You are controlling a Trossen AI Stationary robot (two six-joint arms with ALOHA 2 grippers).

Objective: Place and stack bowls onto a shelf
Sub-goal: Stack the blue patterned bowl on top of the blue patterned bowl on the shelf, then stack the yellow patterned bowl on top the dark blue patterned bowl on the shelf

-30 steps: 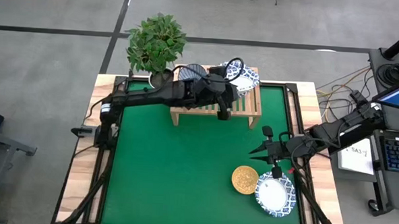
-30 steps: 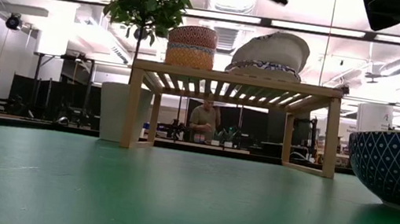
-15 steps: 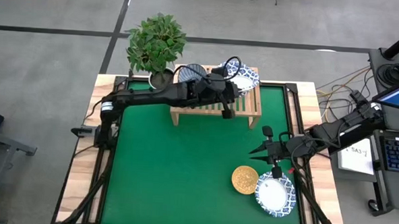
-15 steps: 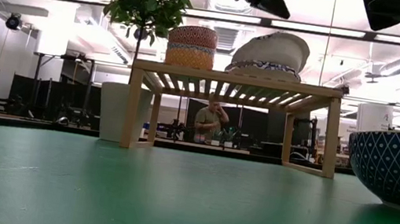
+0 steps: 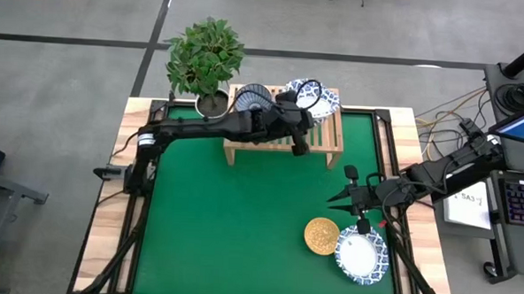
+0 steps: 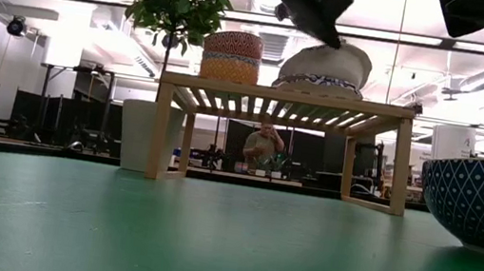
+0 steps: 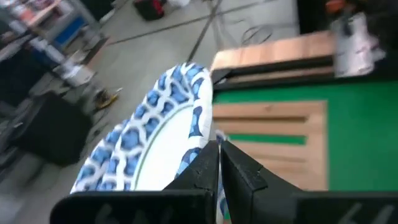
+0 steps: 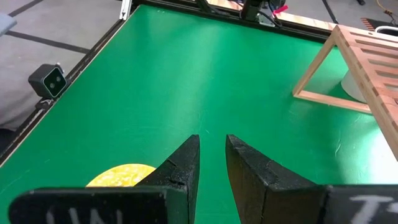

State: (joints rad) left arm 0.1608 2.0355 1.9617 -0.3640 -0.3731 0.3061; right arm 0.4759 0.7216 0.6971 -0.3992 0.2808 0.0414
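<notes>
Moved: left gripper point(image 5: 299, 150) has come down a little over the right part of the shelf point(image 5: 319, 148); in the low view it now hangs lower, in front of the tilted bowl.
Left jaws: pressed nearly together, holding the tilted bowl's rim.
Right gripper point(image 5: 338, 201): waits over the mat point(image 5: 223, 225), right of centre, fingers a little apart and empty.
Tilted bowl point(image 7: 146, 140): white with blue rim, leaning on the shelf's right end.
Striped bowl point(image 5: 253, 97): on the shelf's left end, topping a small stack.
Yellow bowl point(image 5: 321, 235): on the mat, near right.
Blue-rimmed bowl point(image 5: 361, 254): just right of the yellow one, touching it.
Plant point(image 5: 204, 56): beyond the shelf's left end.
Person point(image 6: 265, 145): in the room behind, seen under the shelf.
</notes>
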